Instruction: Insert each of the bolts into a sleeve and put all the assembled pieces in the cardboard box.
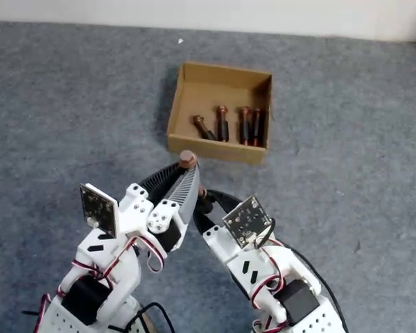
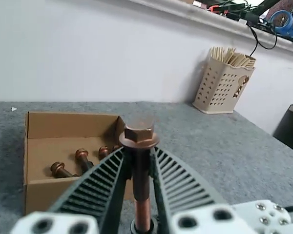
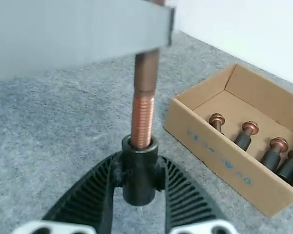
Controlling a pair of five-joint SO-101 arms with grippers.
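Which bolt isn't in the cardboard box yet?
The bolt clamped in the left end effector, its tip in the sleeve the right end effector holds; the other four lie sleeved inside the cardboard box.

**Materials and finishes**

Bolt point(image 2: 140, 141): copper-toned metal, smooth, semi-glossy, partly threaded.
Sleeve point(image 3: 138, 178): black, dull sheen.
Cardboard box point(image 1: 215, 148): brown, matt paperboard.
Counter point(image 1: 62, 118): grey, rough, carpet-like cloth.
Left hand point(image 2: 138, 157), right hand point(image 3: 139, 166): ribbed, matt black plastic.
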